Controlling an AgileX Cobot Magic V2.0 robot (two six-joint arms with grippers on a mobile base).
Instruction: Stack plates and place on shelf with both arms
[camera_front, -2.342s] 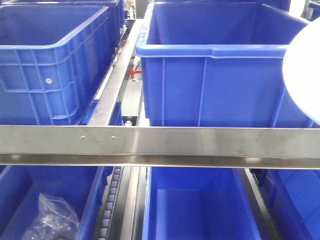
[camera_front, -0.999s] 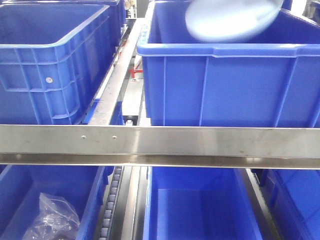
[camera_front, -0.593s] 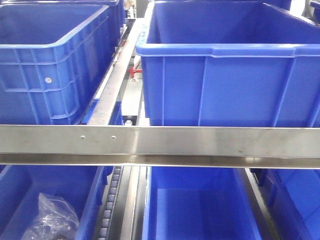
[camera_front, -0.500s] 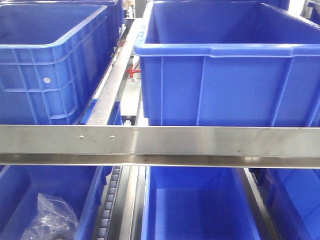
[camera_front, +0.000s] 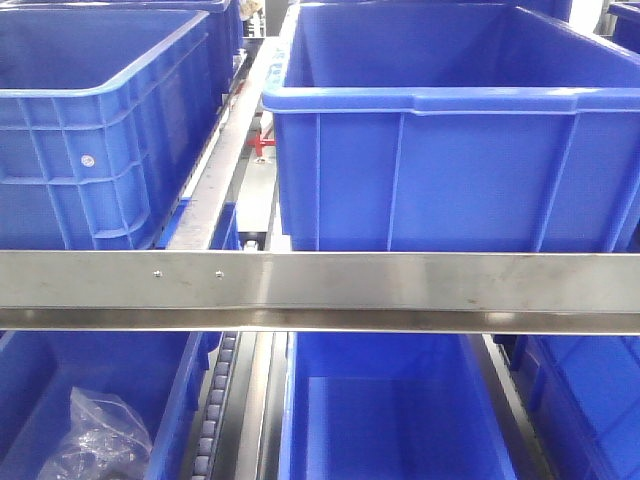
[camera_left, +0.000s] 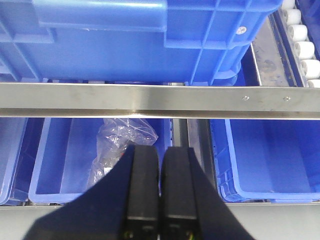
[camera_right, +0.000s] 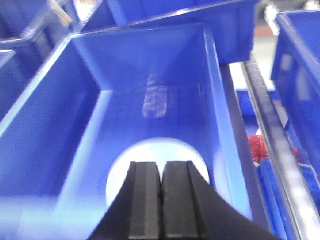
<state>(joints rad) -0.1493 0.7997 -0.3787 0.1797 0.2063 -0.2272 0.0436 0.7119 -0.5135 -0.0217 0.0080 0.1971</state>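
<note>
In the right wrist view a round pale white plate (camera_right: 155, 149) lies flat on the floor of a deep blue crate (camera_right: 45, 130). The picture is blurred, so whether it is one plate or a stack is unclear. My right gripper (camera_right: 161, 164) hangs above the plate's near half, shut with nothing between its fingers. My left gripper (camera_left: 160, 149) is shut and empty, just in front of the shelf's steel rail (camera_left: 150, 100). The front view shows the shelf rail (camera_front: 320, 285) and the big upper crate (camera_front: 440, 170), with no plate or gripper in sight.
A second blue crate (camera_front: 90, 130) stands on the upper tier at left. Lower-tier crates sit under the rail, one holding a crumpled clear plastic bag (camera_left: 122, 145). Roller tracks (camera_front: 215, 420) run between the crates. A red object (camera_right: 260, 147) lies right of the plate's crate.
The white plate swept from the right edge over the upper crate, then dropped out of the front view. The front view has since shifted slightly, so the crates sit a little further left.
</note>
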